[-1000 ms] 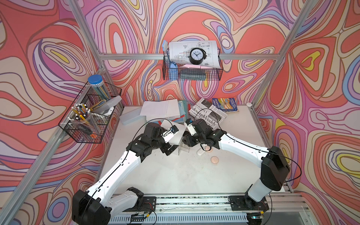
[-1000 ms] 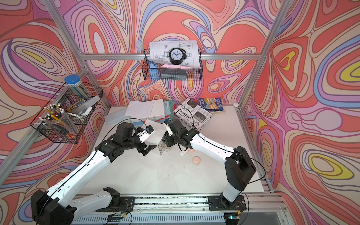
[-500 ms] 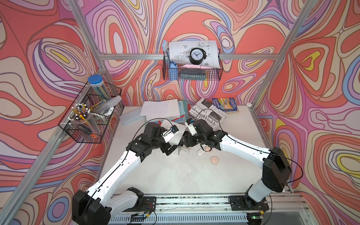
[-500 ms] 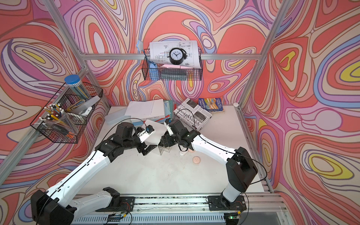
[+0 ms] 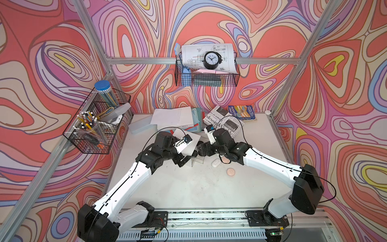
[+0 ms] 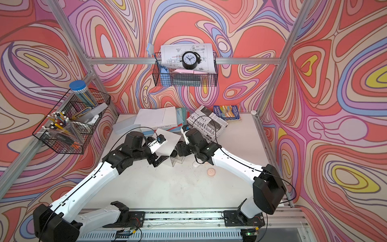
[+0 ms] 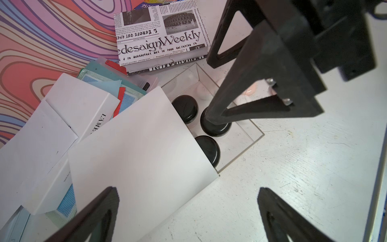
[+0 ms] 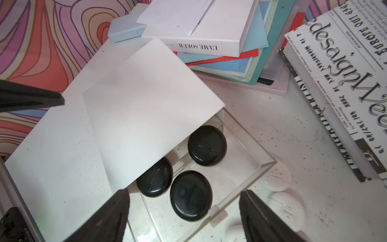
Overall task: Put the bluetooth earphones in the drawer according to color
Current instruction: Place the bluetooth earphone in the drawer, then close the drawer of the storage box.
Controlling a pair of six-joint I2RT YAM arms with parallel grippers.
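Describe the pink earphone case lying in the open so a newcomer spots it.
Find the white drawer cabinet mid-table, its clear drawer pulled out. Loose cases lie beside it toward the right arm. The pink earphone case is frontmost and alone; the white case and other pink case hug that arm.

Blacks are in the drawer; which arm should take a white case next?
Right: its open gripper hangs beside the white cases, while the left gripper sits across the drawer from them.

1 blk case [image 8: 156, 181] ptly hidden under cabinet top [image 8: 125, 104].
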